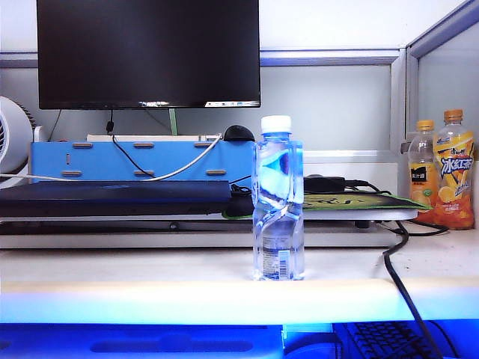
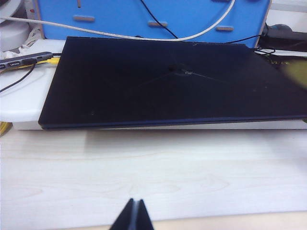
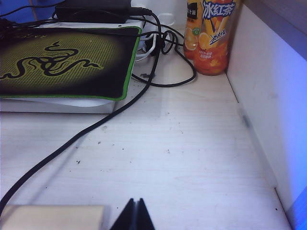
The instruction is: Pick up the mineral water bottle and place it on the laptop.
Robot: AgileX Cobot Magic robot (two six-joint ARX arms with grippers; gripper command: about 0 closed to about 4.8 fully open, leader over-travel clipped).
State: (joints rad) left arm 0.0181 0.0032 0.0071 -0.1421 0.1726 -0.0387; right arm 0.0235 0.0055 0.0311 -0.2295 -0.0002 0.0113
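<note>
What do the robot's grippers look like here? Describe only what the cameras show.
Only fingertips show. The left gripper and the right gripper each appear as two black, wedge-shaped tips tapering to a point. No cables or markings are visible; the arms are out of view.

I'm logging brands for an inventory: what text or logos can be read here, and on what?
"Lenovo": on the grey USB hub beside the laptop.
"冰红茶": on the label of the large orange-capped drink bottle, also seen at.
Three-snake logo, no words: on the green-edged mouse mat.
Mineral water bottle label: too small to read.
Logo and sticker on the monitor's lower bezel: blurred.
</note>
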